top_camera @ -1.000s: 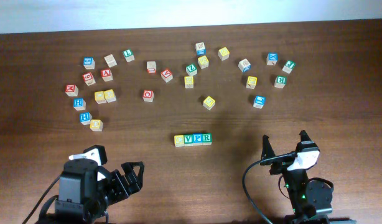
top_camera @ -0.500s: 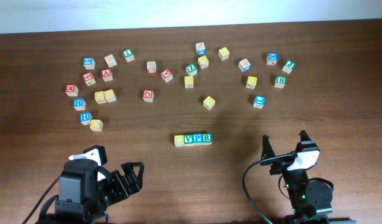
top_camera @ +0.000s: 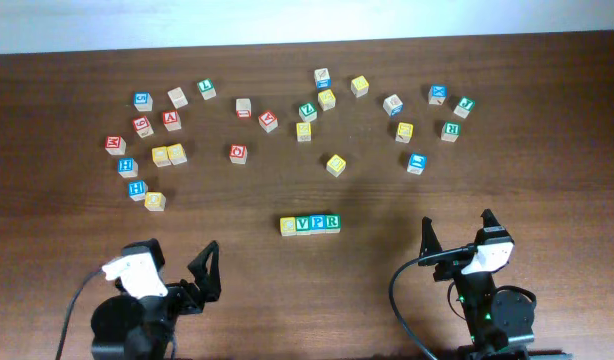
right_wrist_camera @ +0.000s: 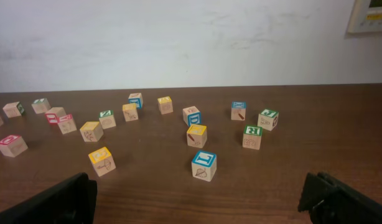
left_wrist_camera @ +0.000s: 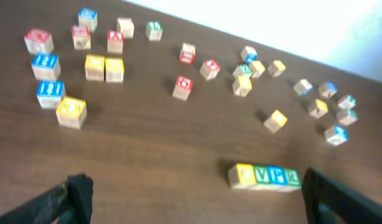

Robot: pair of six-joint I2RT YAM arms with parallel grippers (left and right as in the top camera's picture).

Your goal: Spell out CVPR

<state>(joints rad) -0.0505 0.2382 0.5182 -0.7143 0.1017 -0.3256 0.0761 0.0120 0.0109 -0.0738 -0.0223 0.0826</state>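
Finding: the left pincer (top_camera: 179,250) is spread wide and pinches nothing, at the near left of the bench (top_camera: 387,200). The right pincer (top_camera: 456,222) is likewise spread and empty, at the near right.

Between them and slightly farther out lies the task row (top_camera: 309,224), four cubes touching side by side. From left to right these are the yellow-faced cube (top_camera: 288,226), green V cube (top_camera: 303,225), blue P cube (top_camera: 318,224) and green R cube (top_camera: 332,223). The word looks laid out, but the yellow face's letter is too faint to confirm.

Risks, as judged:
- Either pincer sweeping inward could clip a row end. The cubes abut, so one nudge would shift or skew all four.
- An unverified first letter could prompt a needless swap.
- The spare V cube (top_camera: 307,110), far centre, and the several spare yellow faces invite a wrong pick.
- The nearest loose cube (top_camera: 335,164), a yellow one, sits just beyond the row and could be knocked into it.

Count:
- Pincers: two.
- Cubes in the row: four.
- Loose cubes across the far half: twenty-six by my tally, being eleven far left, three centre-left, six centre and six far right.
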